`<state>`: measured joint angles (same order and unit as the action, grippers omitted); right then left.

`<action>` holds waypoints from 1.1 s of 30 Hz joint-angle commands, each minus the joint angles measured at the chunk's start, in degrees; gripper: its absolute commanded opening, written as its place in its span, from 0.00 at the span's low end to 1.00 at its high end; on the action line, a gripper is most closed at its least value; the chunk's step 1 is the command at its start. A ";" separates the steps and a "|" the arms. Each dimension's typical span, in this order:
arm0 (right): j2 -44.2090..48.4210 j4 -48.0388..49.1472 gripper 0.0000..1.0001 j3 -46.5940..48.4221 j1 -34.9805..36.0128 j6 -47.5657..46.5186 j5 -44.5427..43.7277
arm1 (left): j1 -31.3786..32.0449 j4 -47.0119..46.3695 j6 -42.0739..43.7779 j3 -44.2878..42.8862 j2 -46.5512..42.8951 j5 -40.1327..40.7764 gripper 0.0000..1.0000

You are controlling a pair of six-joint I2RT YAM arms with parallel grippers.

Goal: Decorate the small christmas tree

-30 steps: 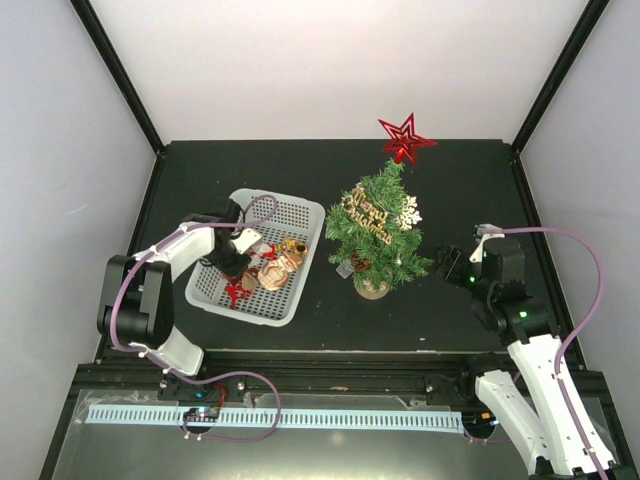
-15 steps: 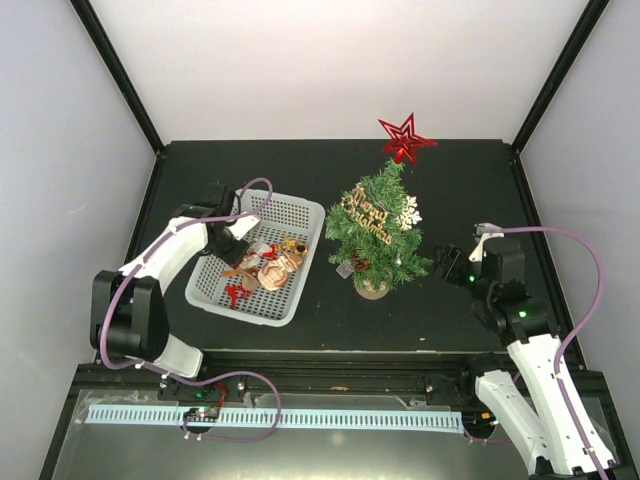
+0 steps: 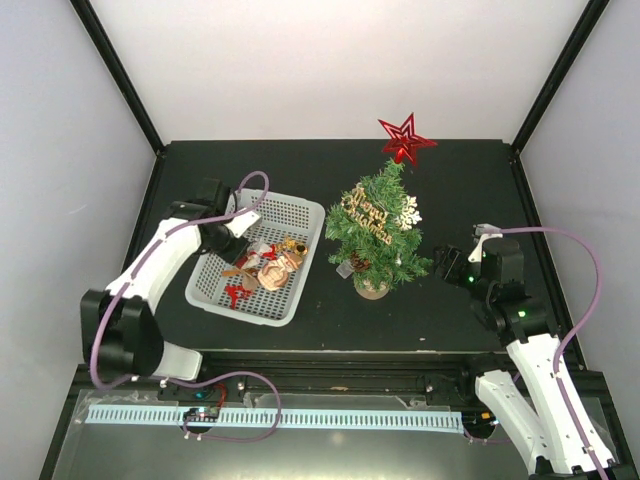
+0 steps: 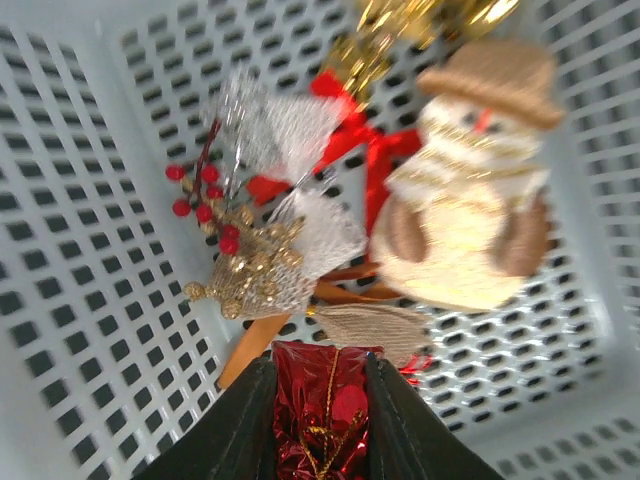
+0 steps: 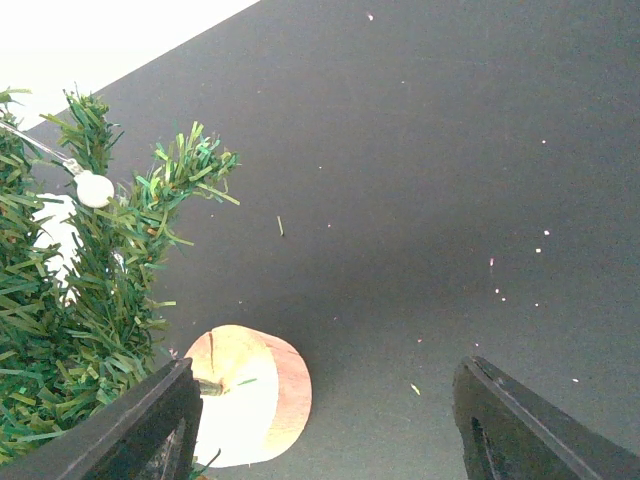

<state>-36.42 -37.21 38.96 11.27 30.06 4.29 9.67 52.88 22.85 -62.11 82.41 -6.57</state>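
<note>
left gripper (image 4: 318, 365) is higher and nearer the far left corner of the basket (image 3: 303, 216) than a second ago; the right arm has barely shifted. the left gripper is clamped narrow on a red foil ornament (image 4: 325, 425), which fills the gap between its dark fingers. the wrist view is blurred. beyond the ornament, on the basket's white mesh floor, lie a tan snowman (image 4: 470, 200), a silver and gold piece with red berries (image 4: 255, 270), a red ribbon and some gold bits.

the tree (image 3: 380, 235) stands upright on the dark surface (image 3: 300, 170), just to the right of the basket and apart from it. it has a red star (image 3: 405, 138) on top, a gold "merry christmas" sign (image 3: 365, 214) and a white snowflake (image 3: 408, 213) on its branches.

the right gripper (image 5: 325, 420) is spread wide and holds nothing. it is near the right side of the tree and points toward its round tan base (image 5: 250, 395) without touching it.
</note>
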 commanded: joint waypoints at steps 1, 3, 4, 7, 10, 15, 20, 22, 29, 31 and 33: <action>-0.13 1.34 0.70 -0.02 0.47 -0.30 0.30 | 4.05 7.46 2.22 -7.73 -9.46 -7.59 0.24; -0.37 1.41 0.70 -0.02 0.38 -0.23 0.29 | 8.64 9.86 2.28 -10.45 -13.19 -7.41 0.24; -0.52 1.44 0.70 0.04 0.38 -0.20 0.30 | 11.51 10.85 2.18 -11.76 -14.78 -7.23 0.24; -0.54 1.57 0.70 -0.02 0.42 0.30 0.28 | 20.52 13.21 1.27 -17.72 -17.56 -5.39 0.24; -0.29 1.36 0.70 -0.31 0.47 0.73 -0.18 | 27.52 17.13 0.02 -27.06 -16.01 -5.74 0.24; 0.33 0.67 0.70 -1.02 0.42 1.60 -0.71 | 34.26 19.01 1.13 -39.47 -11.14 -8.11 0.23; 0.80 0.70 0.70 -1.72 0.44 2.41 -1.25 | 42.46 19.63 1.76 -51.61 -4.06 -7.81 0.23; 0.66 0.59 0.70 -1.87 0.41 2.45 -1.26 | 46.66 19.25 2.92 -54.88 -1.14 -4.89 0.24; 0.70 0.54 0.70 -2.26 0.42 2.46 -1.99 | 58.56 14.39 8.25 -61.86 6.85 6.40 0.24; 1.10 0.64 0.70 -2.50 0.42 2.47 -2.10 | 60.74 14.34 8.96 -63.14 8.73 7.26 0.24; 1.26 0.81 0.70 -2.74 0.42 2.46 -1.87 | 62.49 14.15 9.50 -63.20 10.17 8.31 0.24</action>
<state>-36.03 -37.26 36.93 11.27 32.08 3.22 69.12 68.60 29.47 -122.39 90.59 -3.27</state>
